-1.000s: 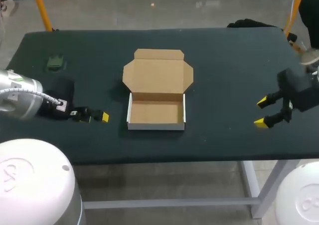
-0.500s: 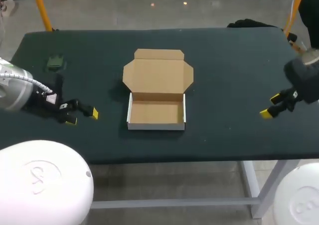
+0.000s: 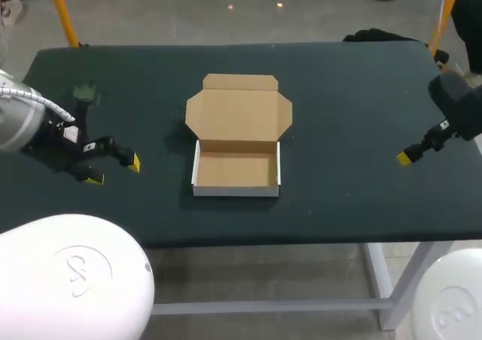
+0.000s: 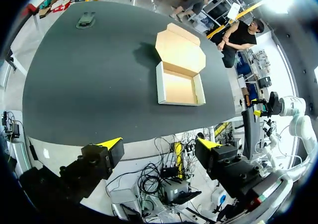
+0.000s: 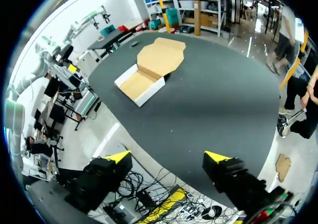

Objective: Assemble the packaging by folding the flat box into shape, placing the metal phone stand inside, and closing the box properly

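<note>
The cardboard box point(image 3: 236, 170) sits mid-table, folded into a shallow tray with white outer walls. Its lid point(image 3: 238, 110) lies open and flat behind it. The tray is empty. A small dark green phone stand point(image 3: 84, 93) rests near the far left corner, also seen as the stand point(image 4: 87, 19) in the left wrist view. My left gripper point(image 3: 114, 170) hovers open, left of the box and in front of the stand. My right gripper point(image 3: 410, 156) is open near the table's right edge, well clear of the box point(image 5: 139, 85). Neither gripper point(image 4: 159, 144) point(image 5: 168, 158) holds anything.
A black object point(image 3: 376, 35) lies at the table's far right edge. Dark tabletop point(image 3: 339, 114) stretches between the box and each gripper.
The left gripper has drawn back to the left, away from the box and a little farther up the table. The right gripper has withdrawn to the right edge. The box has not moved.
</note>
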You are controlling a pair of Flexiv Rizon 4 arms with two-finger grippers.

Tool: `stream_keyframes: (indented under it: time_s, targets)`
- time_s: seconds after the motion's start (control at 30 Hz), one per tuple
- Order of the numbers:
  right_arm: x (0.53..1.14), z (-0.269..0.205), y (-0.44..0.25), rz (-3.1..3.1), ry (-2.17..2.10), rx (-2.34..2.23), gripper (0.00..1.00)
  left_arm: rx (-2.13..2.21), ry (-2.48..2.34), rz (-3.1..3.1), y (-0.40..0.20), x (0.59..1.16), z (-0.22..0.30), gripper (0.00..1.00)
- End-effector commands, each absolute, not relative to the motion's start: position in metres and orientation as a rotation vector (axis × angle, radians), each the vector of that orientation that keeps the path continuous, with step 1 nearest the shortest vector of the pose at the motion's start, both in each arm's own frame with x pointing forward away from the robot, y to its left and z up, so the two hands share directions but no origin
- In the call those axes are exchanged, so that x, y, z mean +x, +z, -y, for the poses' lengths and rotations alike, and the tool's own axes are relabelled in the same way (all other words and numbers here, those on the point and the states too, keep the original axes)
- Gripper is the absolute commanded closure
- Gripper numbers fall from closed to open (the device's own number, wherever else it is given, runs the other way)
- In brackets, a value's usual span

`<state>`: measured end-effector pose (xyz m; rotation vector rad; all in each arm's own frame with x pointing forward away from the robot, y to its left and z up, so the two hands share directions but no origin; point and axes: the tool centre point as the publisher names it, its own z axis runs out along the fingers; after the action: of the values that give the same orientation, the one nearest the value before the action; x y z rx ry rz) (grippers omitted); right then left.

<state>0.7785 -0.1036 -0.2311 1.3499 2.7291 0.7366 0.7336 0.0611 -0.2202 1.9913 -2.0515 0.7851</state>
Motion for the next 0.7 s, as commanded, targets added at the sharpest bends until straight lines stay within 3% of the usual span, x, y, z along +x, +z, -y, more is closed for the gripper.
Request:
stream_keyframes:
  time_s: [0.03,0.7]
  targets:
    - [0.774,0.102,-0.22,-2.697,0.648,1.388,0.0,2.028,0.75,2.053,-0.208,0.727,-0.061,0.0]
    - [0.775,0.115,-0.216,-2.562,0.441,1.629,0.0,2.191,0.57,2.034,-0.186,0.729,-0.064,0.0]
